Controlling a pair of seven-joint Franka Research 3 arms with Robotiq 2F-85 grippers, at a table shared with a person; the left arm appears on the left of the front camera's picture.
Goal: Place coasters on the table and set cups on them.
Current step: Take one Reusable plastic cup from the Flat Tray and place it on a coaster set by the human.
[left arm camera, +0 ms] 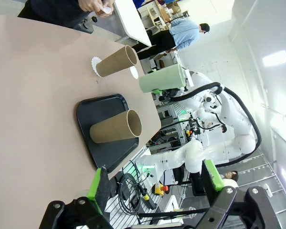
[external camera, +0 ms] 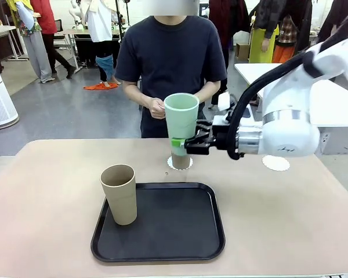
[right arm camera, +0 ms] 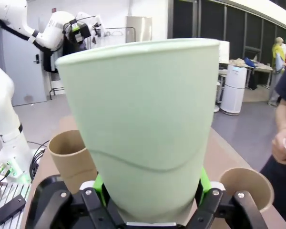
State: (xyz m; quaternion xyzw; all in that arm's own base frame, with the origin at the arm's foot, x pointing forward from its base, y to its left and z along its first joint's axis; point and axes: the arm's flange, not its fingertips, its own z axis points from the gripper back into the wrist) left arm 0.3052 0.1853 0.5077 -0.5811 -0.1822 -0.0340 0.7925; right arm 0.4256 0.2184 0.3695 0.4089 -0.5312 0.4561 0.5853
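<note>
We note the right gripper (external camera: 182, 142) clamped on the green cup (external camera: 181, 119), off the table (external camera: 290, 220), near a brown cup (external camera: 180, 160) on its coaster (external camera: 173, 165); the left gripper (left arm camera: 154, 179) has its jaws wide apart.

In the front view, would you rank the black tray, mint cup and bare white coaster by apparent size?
Black rounded-corner tray
Pale mint green tapered cup
White scalloped round coaster, clearly smallest despite lying farther back.

No lettering, label or number can be read anywhere (all too small).
</note>
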